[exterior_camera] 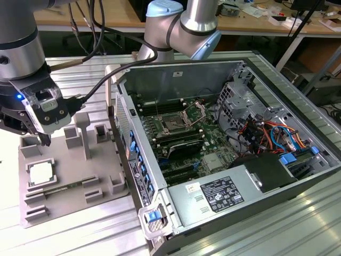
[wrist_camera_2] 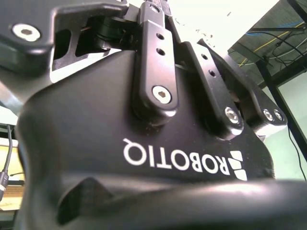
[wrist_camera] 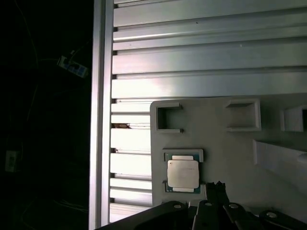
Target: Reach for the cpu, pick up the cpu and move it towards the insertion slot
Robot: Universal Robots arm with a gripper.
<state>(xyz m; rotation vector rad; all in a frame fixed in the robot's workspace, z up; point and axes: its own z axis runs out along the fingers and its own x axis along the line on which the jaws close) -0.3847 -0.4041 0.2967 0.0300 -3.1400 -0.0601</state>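
Reaching step: the gripper (exterior_camera: 47,140) hovers above the cpu (exterior_camera: 41,172), which lies in the grey tray (exterior_camera: 69,205) at the exterior view's left. Its fingers are closed and empty. A grasp, I judge, calls for parting them to straddle the chip.

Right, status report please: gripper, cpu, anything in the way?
Black gripper over grey moulded tray, not touching silvery square cpu. Cpu seated in tray pocket. Upright grey post nearby.

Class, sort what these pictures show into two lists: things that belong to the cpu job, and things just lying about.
Belong to the job:
cpu, lying in the grey tray
insertion slot
pincer, near the cpu

Just lying about:
power supply
coloured cables
pale heatsink
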